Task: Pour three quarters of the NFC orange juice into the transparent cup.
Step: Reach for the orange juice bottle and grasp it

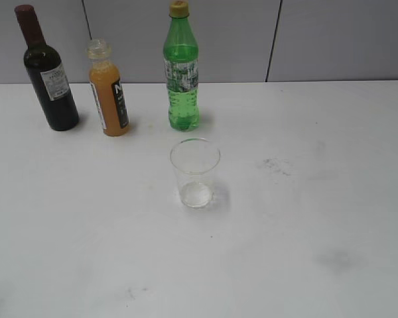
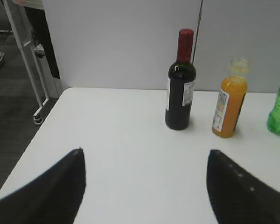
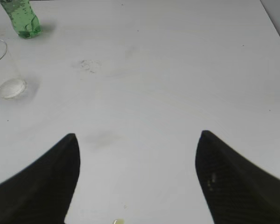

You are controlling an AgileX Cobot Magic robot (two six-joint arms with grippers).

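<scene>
White table [image 1: 331,199] holds orange-filled, black-labelled NFC orange juice [image 1: 108,93], upright.

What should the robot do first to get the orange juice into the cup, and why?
Probably the left gripper should move forward toward the orange juice bottle. Its jaws stand open and hold nothing, and the bottle stands upright ahead of it, between the dark wine bottle and the green bottle. The transparent cup looks empty, so nothing has been poured yet.

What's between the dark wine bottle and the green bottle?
The small orange juice bottle stands between the dark wine bottle and green bottle, seen in the exterior view.
</scene>
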